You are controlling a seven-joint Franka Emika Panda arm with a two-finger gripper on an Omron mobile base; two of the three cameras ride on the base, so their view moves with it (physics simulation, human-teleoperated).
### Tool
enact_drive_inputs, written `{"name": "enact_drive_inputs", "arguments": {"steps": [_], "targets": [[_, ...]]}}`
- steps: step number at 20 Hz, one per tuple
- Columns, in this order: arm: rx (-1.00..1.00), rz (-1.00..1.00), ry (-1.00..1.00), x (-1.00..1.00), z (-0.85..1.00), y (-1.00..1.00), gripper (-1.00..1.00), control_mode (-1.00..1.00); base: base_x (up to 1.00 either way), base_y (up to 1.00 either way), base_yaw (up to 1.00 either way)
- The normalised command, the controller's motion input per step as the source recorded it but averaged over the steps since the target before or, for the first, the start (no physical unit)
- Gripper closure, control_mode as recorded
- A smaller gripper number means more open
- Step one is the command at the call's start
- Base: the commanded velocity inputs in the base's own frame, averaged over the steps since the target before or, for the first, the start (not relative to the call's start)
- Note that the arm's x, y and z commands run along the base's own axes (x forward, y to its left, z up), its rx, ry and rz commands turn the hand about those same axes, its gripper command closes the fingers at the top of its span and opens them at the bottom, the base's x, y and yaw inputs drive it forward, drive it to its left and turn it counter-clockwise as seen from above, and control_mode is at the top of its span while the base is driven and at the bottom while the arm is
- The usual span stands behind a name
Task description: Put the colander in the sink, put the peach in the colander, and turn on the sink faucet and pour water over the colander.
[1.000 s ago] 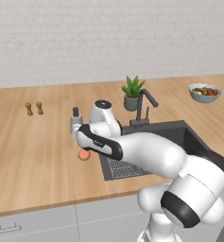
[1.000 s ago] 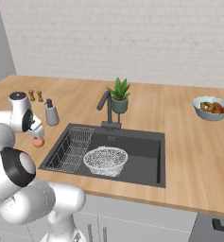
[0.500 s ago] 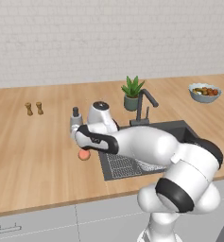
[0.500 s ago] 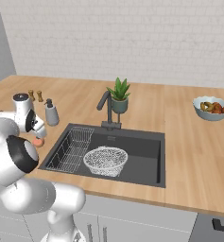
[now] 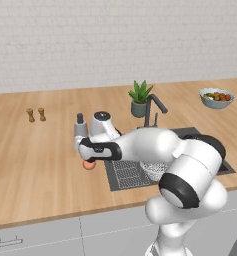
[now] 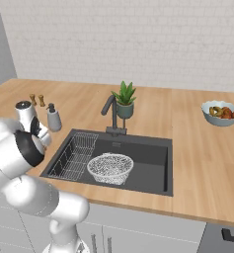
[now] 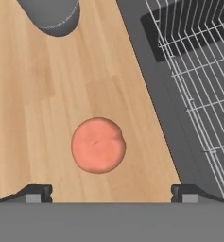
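Hand view: jaws spread wide above peach, bare counter around, sink edge beside.

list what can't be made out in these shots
- Left base view: the peach's top edge is hidden under the gripper; the arm covers much of the sink.
- Right base view: the arm hides the counter left of the sink.
- Hand view: soap dispenser cut off by the top edge.
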Motion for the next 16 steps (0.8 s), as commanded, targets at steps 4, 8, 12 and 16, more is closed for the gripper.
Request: {"name": "enact_drive_inputs", "arguments": {"steps": [4, 8, 12, 16], "targets": [[-0.02, 0.02, 0.0, 0.07, -0.19, 0.0, -1.0, -1.0, 0.0, 0.0, 0.0], [0.0, 0.02, 0.0, 0.04, -0.21, 0.0, -1.0, -1.0, 0.0, 0.0, 0.0], [0.0, 0.02, 0.0, 0.01, -0.19, 0.02, -1.0, -1.0, 0.0, 0.0, 0.0], [0.0, 0.03, 0.0, 0.07, -0.22, 0.04, -1.0, -1.0, 0.0, 0.0, 0.0]]}}
